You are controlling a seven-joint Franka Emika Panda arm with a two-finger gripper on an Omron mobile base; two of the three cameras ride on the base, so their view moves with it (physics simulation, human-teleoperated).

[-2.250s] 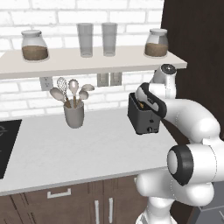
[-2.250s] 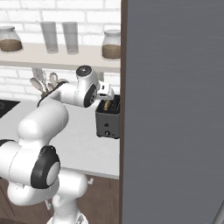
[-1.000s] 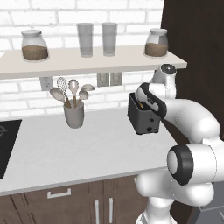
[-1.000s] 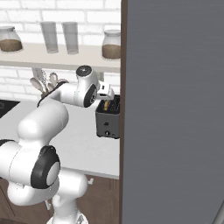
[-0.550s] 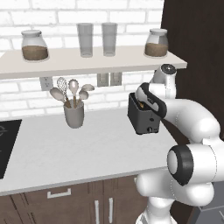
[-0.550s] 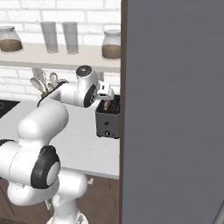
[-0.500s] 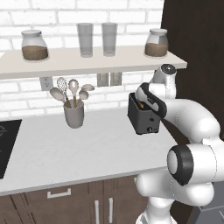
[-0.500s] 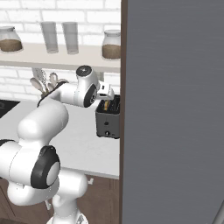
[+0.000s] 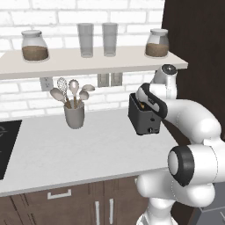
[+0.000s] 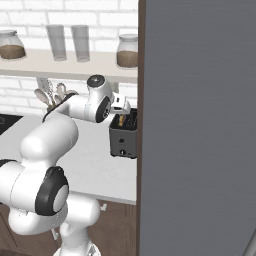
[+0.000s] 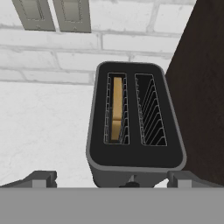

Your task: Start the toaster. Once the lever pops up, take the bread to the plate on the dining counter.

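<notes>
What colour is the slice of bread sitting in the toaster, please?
Light tan; the bread stands in one slot of the dark toaster, clearest in the hand view.

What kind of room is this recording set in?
A simulated home kitchen, most likely: a toaster on a pale worktop, a crock of utensils, and jars on a wall shelf.

No legible text, labels, brands, numbers or signs in any view. Checked the toaster (image 11: pixel 133 127): faces and top plain dark, no markings. The two jars (image 9: pixel 34 45) on the shelf (image 9: pixel 88 61) above the toaster carry no labels. The wall plates (image 11: pixel 52 15) behind the toaster are blank.
</notes>
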